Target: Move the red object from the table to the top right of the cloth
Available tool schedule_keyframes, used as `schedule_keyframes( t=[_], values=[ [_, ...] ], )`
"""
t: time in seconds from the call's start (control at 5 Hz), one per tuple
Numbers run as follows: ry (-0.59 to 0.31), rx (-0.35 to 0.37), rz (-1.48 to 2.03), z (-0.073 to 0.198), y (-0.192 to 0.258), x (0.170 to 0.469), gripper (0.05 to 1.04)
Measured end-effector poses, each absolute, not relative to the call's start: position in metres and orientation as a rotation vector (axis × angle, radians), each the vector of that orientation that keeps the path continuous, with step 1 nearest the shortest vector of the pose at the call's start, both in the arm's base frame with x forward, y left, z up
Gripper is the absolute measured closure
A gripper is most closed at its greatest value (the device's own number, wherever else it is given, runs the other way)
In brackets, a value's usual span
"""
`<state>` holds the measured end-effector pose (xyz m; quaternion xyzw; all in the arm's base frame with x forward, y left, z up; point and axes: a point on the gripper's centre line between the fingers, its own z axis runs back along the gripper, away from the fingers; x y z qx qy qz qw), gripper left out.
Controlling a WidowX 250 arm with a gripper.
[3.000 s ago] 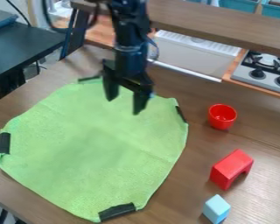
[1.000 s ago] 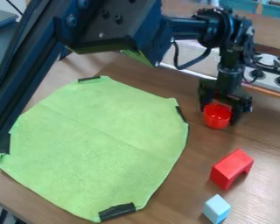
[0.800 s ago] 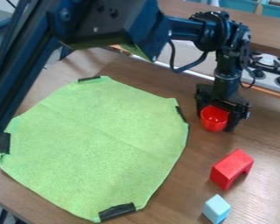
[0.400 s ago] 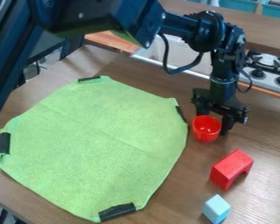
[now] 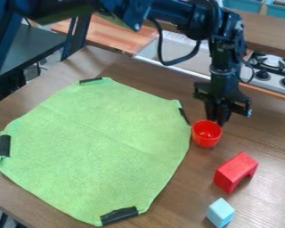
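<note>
The gripper (image 5: 217, 119) hangs over the right part of the table, its fingers drawn together on the far right rim of the red cup (image 5: 206, 139). That cup is upright, close beside the right edge of the green cloth (image 5: 100, 142). Nearer the camera on the right, a red arch-shaped block (image 5: 234, 170) rests on the wooden table (image 5: 174, 202), apart from cup and cloth. The cloth lies spread out with dark strips at its edges.
A light blue block (image 5: 220, 212) sits below the red block. Behind the table are a toy stove (image 5: 268, 73) and a raised wooden ledge (image 5: 266, 33). The arm spans the top of the view, above the table's back edge.
Since the earliest frame, the gripper has come from above the cloth to the cup. The cup has shifted left and toward the camera, and the gripper's fingers have closed at its rim.
</note>
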<state>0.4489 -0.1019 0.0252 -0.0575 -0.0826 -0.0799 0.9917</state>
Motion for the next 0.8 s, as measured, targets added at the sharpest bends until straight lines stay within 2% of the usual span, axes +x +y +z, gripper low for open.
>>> schedule_keyframes(
  t=[0.2, 0.4, 0.6, 0.8],
  values=[
    [-0.179, -0.129, -0.194, 0.039, -0.099, 0.445, 0.568],
    [-0.196, -0.156, -0.222, 0.054, -0.101, 0.436, 0.270],
    [-0.181, -0.165, -0.231, 0.055, -0.099, 0.427, 0.076],
    [-0.163, -0.164, -0.242, 0.052, -0.095, 0.418, 0.079]
  ],
)
